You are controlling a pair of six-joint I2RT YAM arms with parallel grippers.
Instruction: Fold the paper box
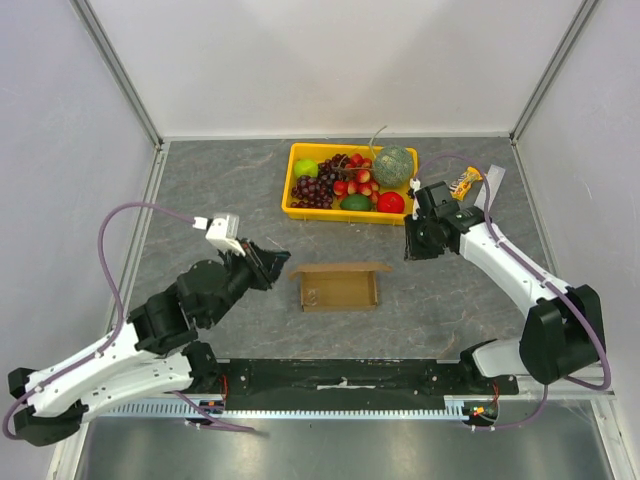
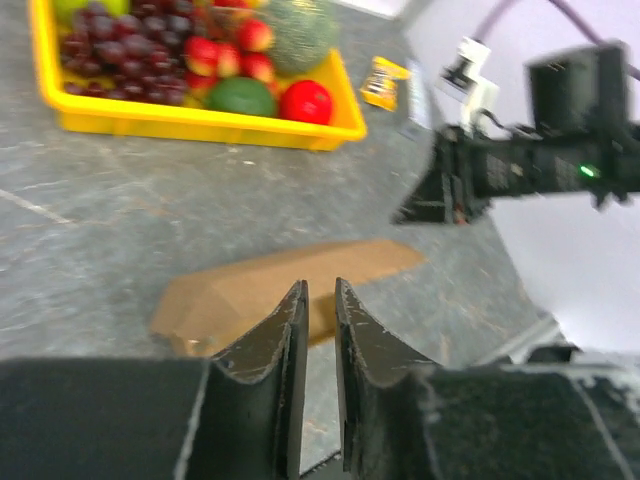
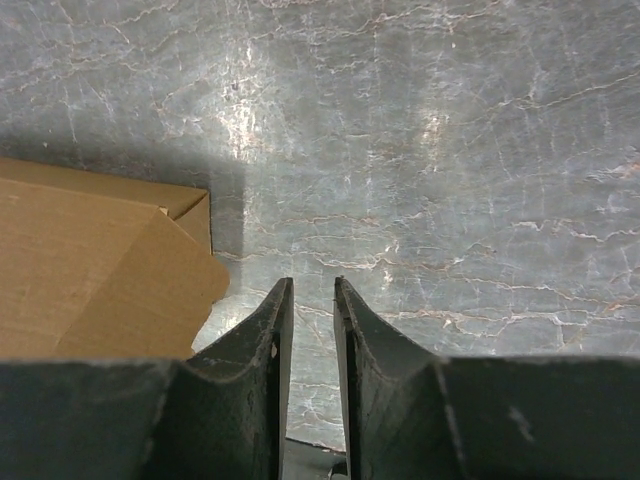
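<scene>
OK, paper box (image 1: 339,287) lies flat at table (image 1: 210,190) centre. It looks light, thin and slippery, so I'd pinch a flap edge. Left gripper (image 1: 276,262) at its 9 o'clock, right gripper (image 1: 413,250) at 2, both slightly parted and empty.

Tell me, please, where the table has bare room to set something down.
Widest: the far-left corner, bordered by the left wall, the yellow tray and the left gripper. A narrower strip runs between tray and paper box. The patch between the box and the right arm is free too. Crowded: around the right gripper and the yellow packet.
</scene>
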